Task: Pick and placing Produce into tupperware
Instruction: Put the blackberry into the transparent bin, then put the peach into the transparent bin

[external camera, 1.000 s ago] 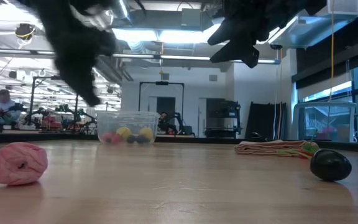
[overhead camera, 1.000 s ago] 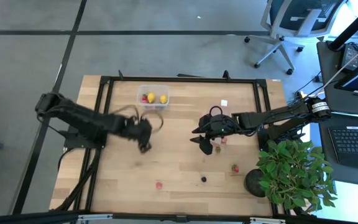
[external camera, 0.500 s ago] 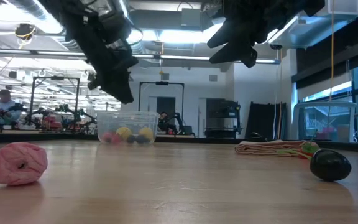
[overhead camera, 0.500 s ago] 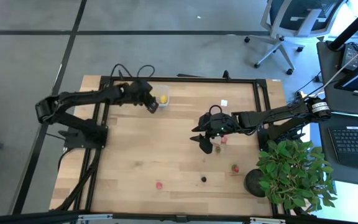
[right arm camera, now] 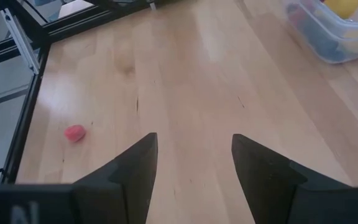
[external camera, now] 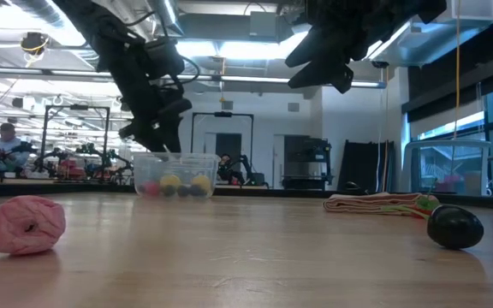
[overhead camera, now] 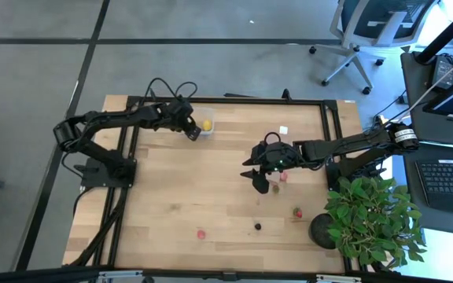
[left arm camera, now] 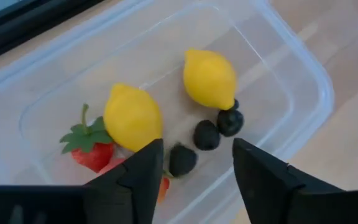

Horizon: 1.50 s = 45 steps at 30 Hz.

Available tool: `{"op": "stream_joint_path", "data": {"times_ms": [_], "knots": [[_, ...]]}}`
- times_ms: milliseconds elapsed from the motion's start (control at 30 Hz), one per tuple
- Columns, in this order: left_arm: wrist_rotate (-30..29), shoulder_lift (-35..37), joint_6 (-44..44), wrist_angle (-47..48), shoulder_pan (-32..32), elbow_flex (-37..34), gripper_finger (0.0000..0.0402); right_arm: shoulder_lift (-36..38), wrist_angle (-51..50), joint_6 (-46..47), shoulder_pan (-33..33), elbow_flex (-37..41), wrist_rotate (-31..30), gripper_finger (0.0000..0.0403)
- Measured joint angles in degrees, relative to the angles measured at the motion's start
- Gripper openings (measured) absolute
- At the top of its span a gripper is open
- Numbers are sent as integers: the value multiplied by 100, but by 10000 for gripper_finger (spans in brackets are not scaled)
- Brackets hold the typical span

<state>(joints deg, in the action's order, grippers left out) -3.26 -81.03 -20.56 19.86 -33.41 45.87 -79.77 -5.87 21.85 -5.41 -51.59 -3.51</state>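
Observation:
The clear tupperware [left arm camera: 303, 68] stands near the table's far edge [overhead camera: 208, 116]. In it lie two yellow lemons [left arm camera: 209, 78], a red strawberry [left arm camera: 92, 149] and three dark berries [left arm camera: 206, 134]. My left gripper [left arm camera: 194, 149] hangs open just above the tub [overhead camera: 193, 134], a finger on either side of one dark berry [left arm camera: 182, 160] without touching it. That berry lies on the tub's floor. My right gripper [overhead camera: 259, 185] hovers open over the table's middle right, with nothing between its fingers [right arm camera: 194, 146]. Loose produce lies toward the near edge: a red piece [overhead camera: 201, 233], a dark berry [overhead camera: 258, 226] and a strawberry [overhead camera: 296, 212].
A potted plant [overhead camera: 368, 220] stands at the near right corner. Small pieces [overhead camera: 283, 178] lie beside my right gripper. In the low view a pink piece [external camera: 28, 224], a dark berry [external camera: 454, 227] and a striped cloth [external camera: 383, 204] lie on the wood.
My left gripper has swung from the table's middle to the far edge and now hangs over the tupperware. In the last half second it sank a little toward the tub and opened.

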Motion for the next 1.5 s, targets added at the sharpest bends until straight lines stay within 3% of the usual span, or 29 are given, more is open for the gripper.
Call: {"op": "stream_joint_path", "data": {"times_ms": [200,367,533,633,767,1000,1200,1333,1500], "knots": [[350,184,775,-555,172,-2,196,0,13,12,0,0,4,209],[988,959,1595,-1320,817,2,193,0,332,31,0,0,4,209],[1477,1837,1520,-1190,1749,-21,191,0,1156,-144,-31,0,4,209],[1162,2340,1274,-1335,2552,-192,195,-6,1590,-523,-156,-1,-9,209],[182,2891,867,-1527,3661,-524,197,-190,2113,-757,-389,-7,11,209],[-1144,3288,590,-2213,5128,-1189,190,-1269,2382,-588,-709,-507,13,209],[-1792,3282,287,-2251,5671,-1477,192,-2738,1797,-1554,-957,-1943,402,209],[-1864,3282,165,-2200,5765,-1603,195,-3398,844,-2056,-1022,-2789,448,209],[-1871,3281,120,-2178,5760,-1758,193,-4017,414,-3096,-1100,-3437,764,209]]}}
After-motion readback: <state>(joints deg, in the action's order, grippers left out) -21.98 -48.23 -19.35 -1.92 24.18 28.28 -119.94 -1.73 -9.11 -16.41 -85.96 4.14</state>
